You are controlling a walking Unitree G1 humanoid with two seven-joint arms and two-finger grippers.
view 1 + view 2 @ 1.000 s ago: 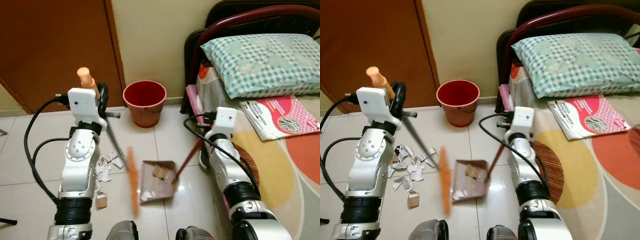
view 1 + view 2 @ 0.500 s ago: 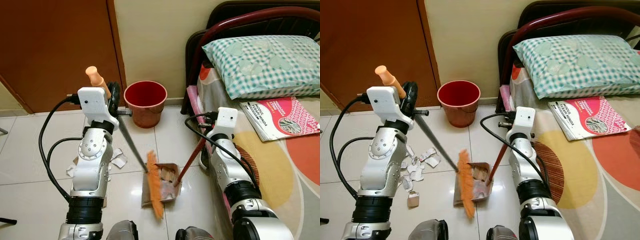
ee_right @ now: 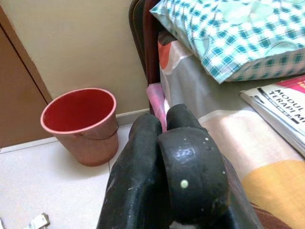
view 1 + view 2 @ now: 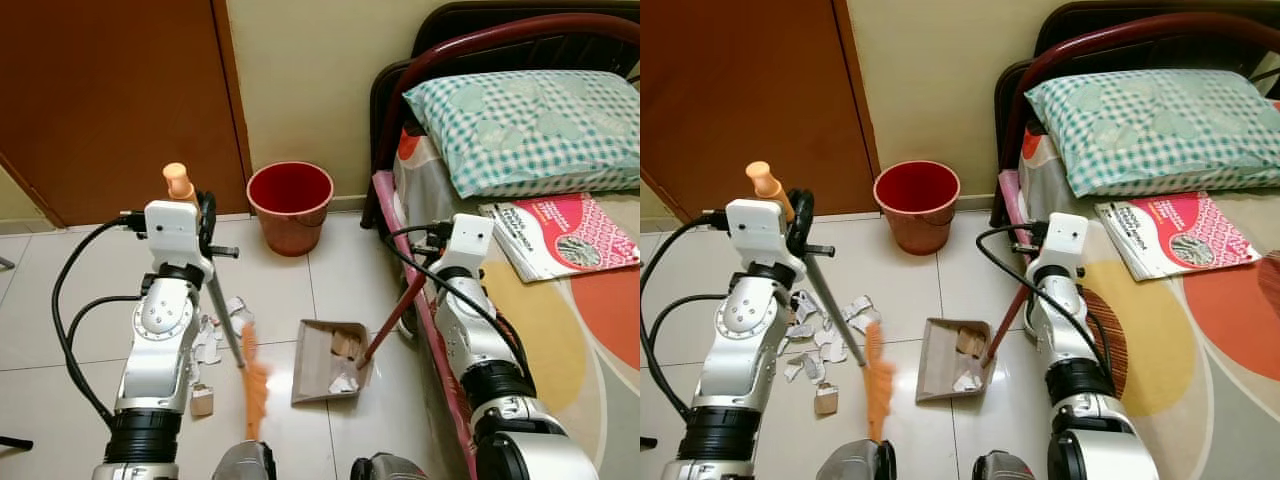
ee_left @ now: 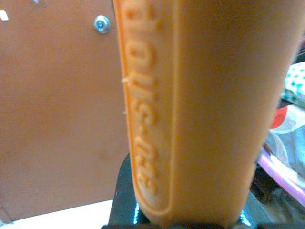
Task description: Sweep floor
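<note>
Currently, step in hand: drawing the brush back toward the paper scraps (image 4: pixel 825 330) for another stroke into the dustpan (image 4: pixel 330 362).
Doing it well: I'd judge the bristles should land on the far side of the pile from the pan, stay low on the tiles, and push toward the pan's open lip in one short stroke; a high or fast swing would likely scatter the light scraps.
Left gripper (image 4: pixel 204 215): clenched around the brush handle (image 5: pixel 190 109) just below its orange grip.
Right gripper (image 3: pixel 167 157): fingers pressed together on the dustpan handle (image 4: pixel 395 315), steadying the pan.
Brush (image 4: pixel 254 383) position: orange head, blurred, hangs low between scraps and pan, just beside the pile.
Brush axis: long axis slanted, grip end up and away, head down toward the robot's feet.
Dustpan position: on the floor beside the bed (image 4: pixel 600 330), a few scraps already inside.
Dustpan facing: cannot tell exactly; its open mouth seems to face left toward the scraps.
Red bin (image 4: pixel 290 205): upright by the wall, well apart.
</note>
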